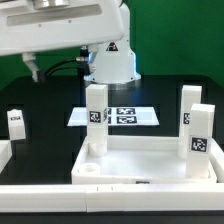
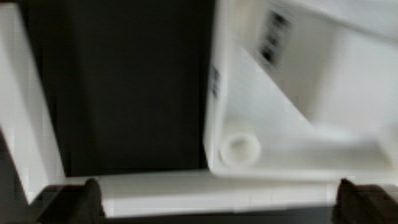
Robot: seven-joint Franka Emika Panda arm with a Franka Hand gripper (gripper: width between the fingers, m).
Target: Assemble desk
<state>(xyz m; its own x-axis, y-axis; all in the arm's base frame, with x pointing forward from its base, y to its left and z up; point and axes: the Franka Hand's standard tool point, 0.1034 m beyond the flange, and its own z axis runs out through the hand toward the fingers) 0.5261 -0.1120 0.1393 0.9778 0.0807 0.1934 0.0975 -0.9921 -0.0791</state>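
Observation:
The white desk tabletop [image 1: 140,160] lies at the front, rim up. Three tagged legs stand in its corners: one at the far corner on the exterior view's left [image 1: 96,120] and two on the right [image 1: 188,108] [image 1: 198,135]. The near socket on the left [image 1: 88,172] is empty. A fourth leg [image 1: 16,122] lies loose at the exterior view's left. My gripper [image 1: 33,68] hangs high above the left side. In the wrist view it [image 2: 217,200] is open, with its fingertips [image 2: 71,200] wide apart. A blurred white bar [image 2: 214,192] spans between them, near a round socket [image 2: 237,150]. I cannot tell what the bar is.
The marker board [image 1: 118,115] lies behind the tabletop, in front of the robot base [image 1: 110,65]. White border rails run along the left side [image 1: 5,152] and the front [image 1: 110,190]. A white rail also shows in the wrist view [image 2: 18,100].

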